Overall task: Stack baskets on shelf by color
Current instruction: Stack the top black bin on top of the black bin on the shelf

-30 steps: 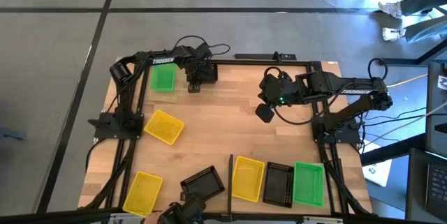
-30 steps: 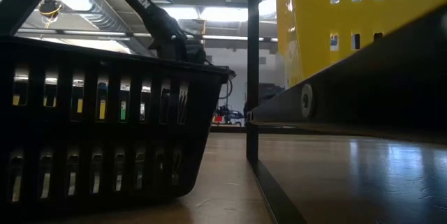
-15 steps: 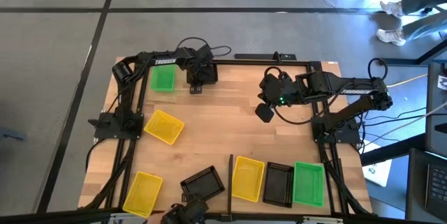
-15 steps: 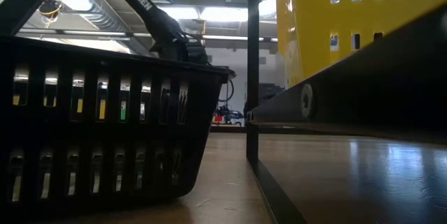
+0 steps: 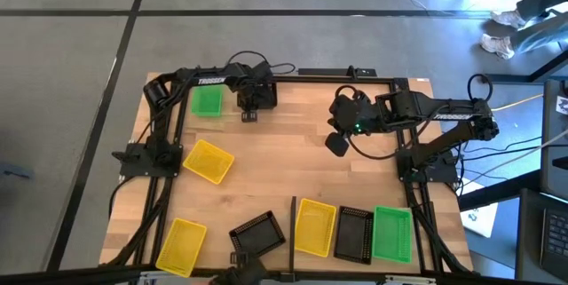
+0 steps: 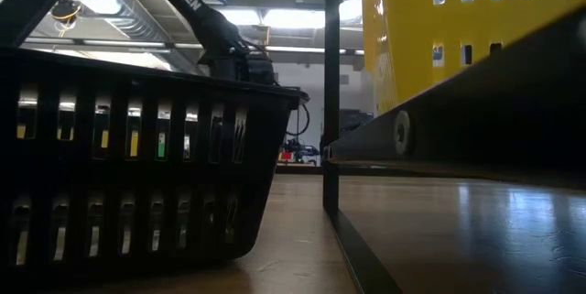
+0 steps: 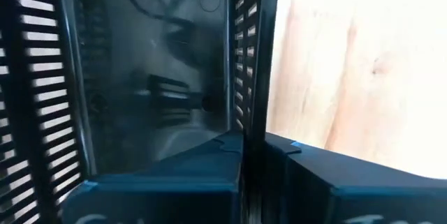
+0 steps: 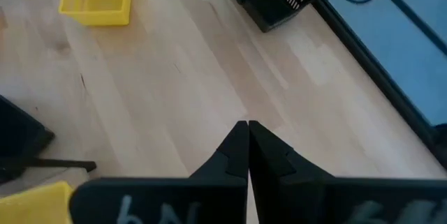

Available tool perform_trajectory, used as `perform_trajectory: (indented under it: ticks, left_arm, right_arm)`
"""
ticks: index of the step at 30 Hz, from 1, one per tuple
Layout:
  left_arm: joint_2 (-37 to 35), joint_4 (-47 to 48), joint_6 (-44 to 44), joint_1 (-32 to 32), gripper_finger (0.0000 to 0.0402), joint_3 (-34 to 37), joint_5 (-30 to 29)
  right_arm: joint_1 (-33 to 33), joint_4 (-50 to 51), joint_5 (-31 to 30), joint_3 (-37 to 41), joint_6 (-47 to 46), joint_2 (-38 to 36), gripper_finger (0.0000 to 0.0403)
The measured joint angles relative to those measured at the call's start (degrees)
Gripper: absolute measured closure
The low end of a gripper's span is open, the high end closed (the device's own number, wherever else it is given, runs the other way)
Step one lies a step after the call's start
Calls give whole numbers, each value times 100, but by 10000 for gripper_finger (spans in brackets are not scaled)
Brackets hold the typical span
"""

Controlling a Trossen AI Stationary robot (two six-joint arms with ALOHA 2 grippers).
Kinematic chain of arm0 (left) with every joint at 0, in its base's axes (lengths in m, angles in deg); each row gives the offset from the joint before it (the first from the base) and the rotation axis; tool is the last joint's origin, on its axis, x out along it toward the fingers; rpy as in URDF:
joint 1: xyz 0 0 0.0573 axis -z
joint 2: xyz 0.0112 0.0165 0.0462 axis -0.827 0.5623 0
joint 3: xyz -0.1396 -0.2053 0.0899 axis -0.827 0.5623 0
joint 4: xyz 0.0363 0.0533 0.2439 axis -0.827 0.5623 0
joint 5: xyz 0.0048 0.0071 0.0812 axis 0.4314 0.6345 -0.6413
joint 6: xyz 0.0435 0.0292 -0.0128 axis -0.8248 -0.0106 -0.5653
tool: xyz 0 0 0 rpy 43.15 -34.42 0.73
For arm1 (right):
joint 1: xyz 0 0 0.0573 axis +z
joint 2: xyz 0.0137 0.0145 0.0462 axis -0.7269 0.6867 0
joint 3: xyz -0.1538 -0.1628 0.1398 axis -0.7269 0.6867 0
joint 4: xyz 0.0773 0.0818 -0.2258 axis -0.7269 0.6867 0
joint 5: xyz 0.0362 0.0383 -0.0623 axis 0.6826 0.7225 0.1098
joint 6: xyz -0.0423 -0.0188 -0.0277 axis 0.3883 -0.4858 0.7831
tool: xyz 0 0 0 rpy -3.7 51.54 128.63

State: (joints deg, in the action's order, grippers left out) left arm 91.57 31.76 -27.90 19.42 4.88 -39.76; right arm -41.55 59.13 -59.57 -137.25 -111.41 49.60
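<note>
At the table's far left, my left gripper (image 5: 250,113) (image 7: 255,140) points down, shut on a black basket (image 7: 154,77) (image 8: 278,1) that rests on its bottom on the table; my arm hides most of it in the high view. A green basket (image 5: 207,100) lies beside it. Farther toward the near edge lie two yellow baskets (image 5: 209,161) (image 5: 182,245) and another black basket (image 5: 258,232) (image 6: 137,157). The shelf (image 5: 293,218) at the near right carries one yellow (image 5: 314,227), one black (image 5: 353,233) and one green basket (image 5: 391,233). My right gripper (image 5: 337,143) (image 8: 248,130) hangs shut over the table's middle, touching nothing. My left gripper has the black basket's lattice side wall (image 7: 253,105) pinched at its rim, one finger inside the basket and one outside. The fingers come from above, pointing down. The basket stands level on the tabletop.
Bare planked tabletop (image 5: 293,170) lies between the two arms and the shelf. The shelf's black bar (image 6: 331,83) stands upright close to the near black basket. Cables run along the table's far edge (image 5: 355,74). A person's feet (image 5: 497,41) show on the floor far right.
</note>
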Motion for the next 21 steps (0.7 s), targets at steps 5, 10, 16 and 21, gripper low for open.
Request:
perform_trajectory:
  ticks: [5,10,16,21]
  left_arm:
    - [-96,145,2,267,401,0,-206]
    - [-320,152,1,509,401,-24,-218]
    - [-577,157,-597,841,401,-28,-241]
    - [-595,156,-1527,1276,401,-28,-622]
  right_arm:
    - [2,2,4,0,579,0,402]
    - [4,12,66,0,1254,0,402]
    - [83,18,223,0,2306,0,402]
    - [83,15,225,0,2540,0,402]
